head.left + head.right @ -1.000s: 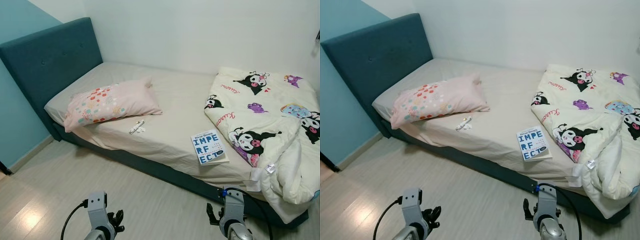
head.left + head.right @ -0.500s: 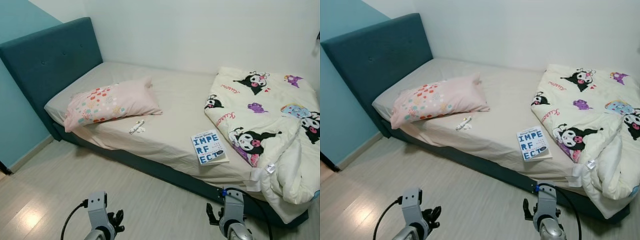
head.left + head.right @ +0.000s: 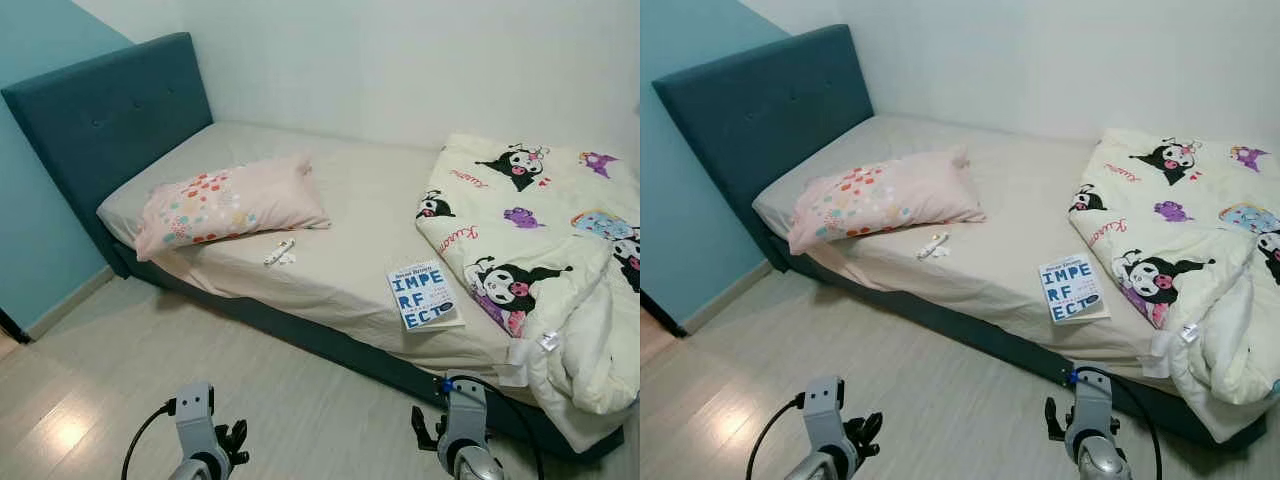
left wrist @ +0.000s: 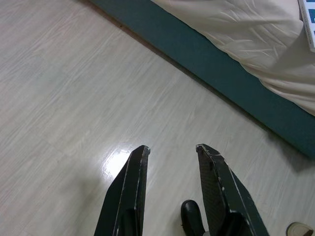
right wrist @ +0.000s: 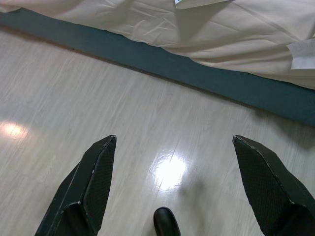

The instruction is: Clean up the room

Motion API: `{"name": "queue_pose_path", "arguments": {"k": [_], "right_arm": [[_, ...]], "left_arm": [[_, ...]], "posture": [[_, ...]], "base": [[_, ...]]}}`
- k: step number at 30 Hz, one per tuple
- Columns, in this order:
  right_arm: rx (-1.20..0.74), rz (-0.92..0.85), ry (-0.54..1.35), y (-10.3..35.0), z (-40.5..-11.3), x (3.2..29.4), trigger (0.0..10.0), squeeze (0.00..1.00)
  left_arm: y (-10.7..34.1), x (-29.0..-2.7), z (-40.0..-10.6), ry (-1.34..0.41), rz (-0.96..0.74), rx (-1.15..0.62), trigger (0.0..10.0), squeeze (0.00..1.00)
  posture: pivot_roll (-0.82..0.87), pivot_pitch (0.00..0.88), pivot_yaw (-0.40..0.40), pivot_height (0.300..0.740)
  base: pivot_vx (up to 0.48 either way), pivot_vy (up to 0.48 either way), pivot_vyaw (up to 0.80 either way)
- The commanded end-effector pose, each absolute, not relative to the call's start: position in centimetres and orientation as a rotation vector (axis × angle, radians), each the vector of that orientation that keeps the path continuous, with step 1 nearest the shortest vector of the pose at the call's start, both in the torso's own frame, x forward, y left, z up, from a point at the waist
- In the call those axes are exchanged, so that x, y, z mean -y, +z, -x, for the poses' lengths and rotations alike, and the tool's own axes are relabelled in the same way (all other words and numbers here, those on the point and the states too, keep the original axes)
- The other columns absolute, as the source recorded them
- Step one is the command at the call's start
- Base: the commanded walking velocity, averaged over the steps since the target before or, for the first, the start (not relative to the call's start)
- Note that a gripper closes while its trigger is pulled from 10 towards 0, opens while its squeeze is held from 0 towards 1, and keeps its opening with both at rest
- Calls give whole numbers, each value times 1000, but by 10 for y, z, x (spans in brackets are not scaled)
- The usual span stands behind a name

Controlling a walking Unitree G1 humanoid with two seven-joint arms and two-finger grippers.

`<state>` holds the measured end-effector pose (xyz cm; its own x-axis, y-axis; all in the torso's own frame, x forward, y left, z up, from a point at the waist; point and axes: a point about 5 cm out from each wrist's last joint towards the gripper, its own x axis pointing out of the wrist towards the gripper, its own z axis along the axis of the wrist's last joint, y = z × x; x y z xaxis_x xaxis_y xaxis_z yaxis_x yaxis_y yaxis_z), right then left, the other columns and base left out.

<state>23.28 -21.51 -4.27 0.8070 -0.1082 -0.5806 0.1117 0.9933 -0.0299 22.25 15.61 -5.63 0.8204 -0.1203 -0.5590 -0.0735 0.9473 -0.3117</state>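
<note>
Camera shifted; book [image 3: 424, 295] "IMPERFECT"

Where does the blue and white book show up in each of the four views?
Left eye view: the book lies near the bed's front edge, beside the quilt.
Right eye view: same spot, beside the quilt.
Left wrist view: a corner at the frame edge.
Right wrist view: its lower edge at the top centre.
Shared landmark: the teal bed base.

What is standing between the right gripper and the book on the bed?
Nothing visible blocks it. The right gripper hangs open over bare floor; beyond it comes the bed's blue side, then the book lying near the mattress edge, apart from the quilt.
</note>
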Motion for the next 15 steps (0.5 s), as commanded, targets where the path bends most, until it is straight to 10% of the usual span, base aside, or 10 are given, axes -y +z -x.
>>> {"name": "queue_pose_path", "arguments": {"k": [1, 15], "right_arm": [[-638, -23, -115, -46, -229, 212, 10000, 63], [-643, -21, -110, -47, -229, 212, 10000, 63]], "left_arm": [[-57, -161, -221, -20, 319, -620, 10000, 220], [-58, -161, -220, -16, 323, -617, 10000, 224]], "posture": [[-167, 44, 47, 740], [-160, 47, 36, 740]], "base": [[0, 0, 0], [0, 0, 0]]}}
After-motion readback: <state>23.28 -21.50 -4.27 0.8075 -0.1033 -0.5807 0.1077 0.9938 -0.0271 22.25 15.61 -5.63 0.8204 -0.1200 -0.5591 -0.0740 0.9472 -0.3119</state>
